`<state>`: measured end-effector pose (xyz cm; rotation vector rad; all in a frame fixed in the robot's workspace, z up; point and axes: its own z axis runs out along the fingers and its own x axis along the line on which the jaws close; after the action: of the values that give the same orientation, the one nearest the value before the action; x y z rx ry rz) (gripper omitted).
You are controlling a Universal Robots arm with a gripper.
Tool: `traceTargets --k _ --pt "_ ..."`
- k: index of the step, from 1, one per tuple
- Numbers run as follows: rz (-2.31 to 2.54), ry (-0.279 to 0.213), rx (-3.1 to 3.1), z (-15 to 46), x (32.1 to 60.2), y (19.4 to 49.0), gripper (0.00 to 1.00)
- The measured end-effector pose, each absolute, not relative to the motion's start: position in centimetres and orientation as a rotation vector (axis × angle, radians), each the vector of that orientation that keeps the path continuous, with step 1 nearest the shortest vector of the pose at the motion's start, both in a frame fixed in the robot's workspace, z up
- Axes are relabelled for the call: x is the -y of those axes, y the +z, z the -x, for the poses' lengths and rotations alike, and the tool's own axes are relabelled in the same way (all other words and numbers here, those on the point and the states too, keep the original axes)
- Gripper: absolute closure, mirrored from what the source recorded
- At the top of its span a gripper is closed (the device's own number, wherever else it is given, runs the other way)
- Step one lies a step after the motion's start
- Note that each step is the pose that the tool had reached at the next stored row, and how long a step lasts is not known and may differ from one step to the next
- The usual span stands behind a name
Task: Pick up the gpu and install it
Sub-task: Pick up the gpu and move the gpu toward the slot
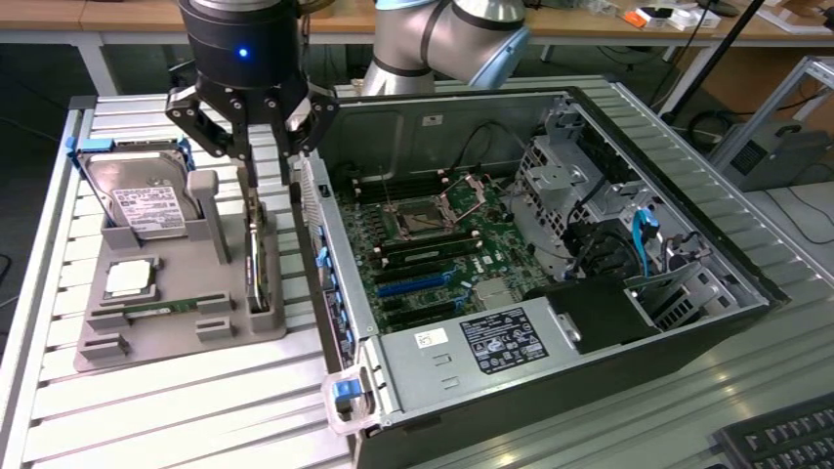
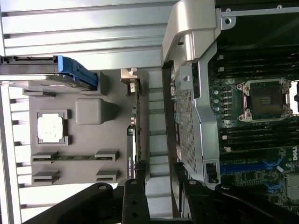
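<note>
Above the grey tray [image 1: 176, 342] on the worktop [image 1: 195, 410], the exterior view shows the hand [image 1: 261, 158] released, jaws spread, over the gpu [image 1: 256, 259]. The gpu stands on edge along the tray's edge beside the computer case [image 1: 521, 244]. From the wrist, the gpu [image 2: 132, 126] stands in its slot, with nothing held in the hand [image 2: 161, 189].

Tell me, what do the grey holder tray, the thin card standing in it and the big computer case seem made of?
Holder tray: matte, even grey with blocky moulded shapes; probably plastic. The gpu: thin circuit board seen edge-on, its end bracket pale and shiny, likely metal. Computer case: dull-sheen grey sheet with folded edges and a perforated panel; looks like bare steel or aluminium.
</note>
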<state>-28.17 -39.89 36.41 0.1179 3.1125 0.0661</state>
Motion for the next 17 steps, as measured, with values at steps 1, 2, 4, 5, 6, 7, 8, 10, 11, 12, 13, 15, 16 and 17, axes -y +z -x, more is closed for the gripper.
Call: traceTargets --k 1,2,4,5,6,7,8,10,11,12,13,15,16,17 --pt "-0.118 0.066 -3.112 28.18 39.89 36.38 0.64" --pt "-0.118 0.066 -3.112 28.18 39.89 36.35 0.64" --pt "-0.118 0.066 -3.112 28.19 39.89 36.27 0.64" --pt "-0.118 0.066 -3.113 28.19 39.89 36.24 0.64" --pt "-0.118 0.066 -3.113 28.19 39.89 36.20 0.64" --pt "-0.118 0.066 -3.113 28.19 39.89 36.15 0.64" --pt "-0.118 0.066 -3.112 28.19 39.90 36.08 0.64" --pt "-0.118 0.066 -3.113 28.20 39.89 36.01 0.64" --pt "-0.118 0.066 -3.113 28.20 39.89 35.97 0.64" --pt "-0.118 0.066 -3.113 28.20 39.89 35.92 0.64" --pt "-0.118 0.066 -3.112 28.20 39.89 35.89 0.64" --pt "-0.118 0.066 -3.113 28.20 39.89 35.81 0.64" --pt "-0.118 0.066 -3.113 28.21 39.89 35.78 0.64" --pt "-0.118 0.066 -3.112 28.21 39.90 35.73 0.64"
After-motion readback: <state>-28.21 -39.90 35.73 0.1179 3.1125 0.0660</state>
